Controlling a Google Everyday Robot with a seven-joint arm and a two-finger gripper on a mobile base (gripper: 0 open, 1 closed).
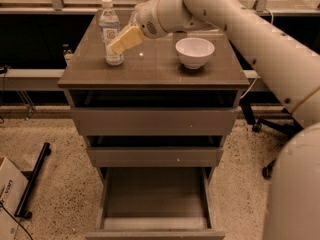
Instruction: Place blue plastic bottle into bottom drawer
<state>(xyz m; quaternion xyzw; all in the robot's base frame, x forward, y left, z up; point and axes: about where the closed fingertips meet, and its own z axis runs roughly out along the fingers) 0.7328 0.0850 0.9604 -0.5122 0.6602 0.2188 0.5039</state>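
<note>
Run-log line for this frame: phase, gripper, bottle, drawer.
phase: approach | gripper: beside blue plastic bottle, contact unclear | bottle: upright on cabinet top | bottom drawer: open

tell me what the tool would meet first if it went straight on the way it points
Most likely the blue plastic bottle. The tool hangs over the cabinet top, aimed down-left at the bottle's lower half and overlapping it; depth between them is unclear.

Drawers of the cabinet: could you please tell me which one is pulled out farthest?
The bottom drawer, the deepest, its box interior exposed; the top drawer and middle drawer barely protrude. The hand is up at the blue plastic bottle.
</note>
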